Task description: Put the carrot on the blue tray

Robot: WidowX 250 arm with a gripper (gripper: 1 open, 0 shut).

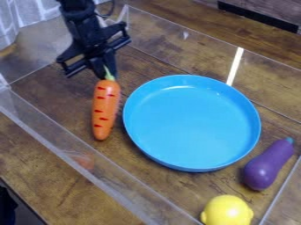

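The gripper [104,72] is clamped on the leafy top of the carrot [105,109], which hangs tilted just left of the blue tray [241,145], tip near the table [70,189]. Right: eggplant [269,163], lemon [226,211]. No readable writing anywhere.

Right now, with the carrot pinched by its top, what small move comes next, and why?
Probably lift a little more, then carry right toward the tray. The gripper has its jaws shut on the leafy end of the carrot, which hangs tilted just left of the tray's rim, its tip low over the table. Extra height should help it clear the rim.
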